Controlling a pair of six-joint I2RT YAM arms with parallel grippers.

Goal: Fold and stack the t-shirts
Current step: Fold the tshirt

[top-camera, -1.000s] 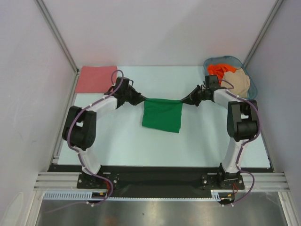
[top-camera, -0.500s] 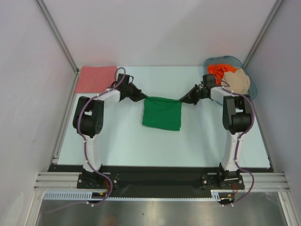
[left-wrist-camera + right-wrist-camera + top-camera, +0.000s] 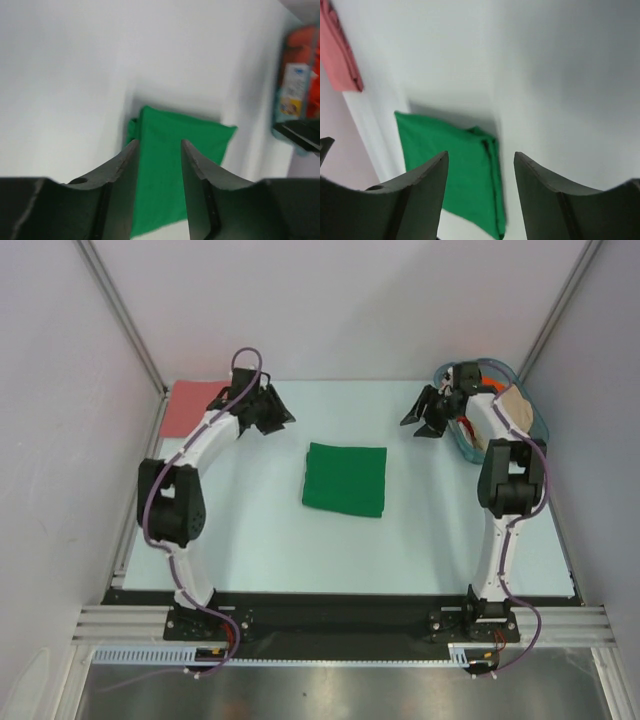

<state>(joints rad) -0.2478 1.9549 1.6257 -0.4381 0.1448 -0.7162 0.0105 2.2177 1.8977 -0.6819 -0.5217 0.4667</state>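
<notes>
A bright green t-shirt [image 3: 345, 479] lies folded into a flat rectangle in the middle of the table, also seen as the green t-shirt [image 3: 172, 165] in the left wrist view and the green t-shirt [image 3: 455, 170] in the right wrist view. A folded salmon-pink t-shirt [image 3: 188, 405] rests at the back left; the pink t-shirt [image 3: 342, 55] shows too. Orange-red and beige t-shirts [image 3: 515, 405] sit in the basket, partly hidden by the right arm. My left gripper [image 3: 272, 415] hangs open above the table, back-left of the green shirt. My right gripper [image 3: 425, 418] hangs open, back-right of it. Both hold nothing.
A blue-grey plastic basket [image 3: 460, 435] stands at the back right corner, right beside my right gripper. White walls with metal corner posts close in the table on three sides. The arm bases sit at the near edge.
Both grippers let go of the green t-shirt's far corners, opened, and rose back and outward. The shirt now lies flat on the table.
</notes>
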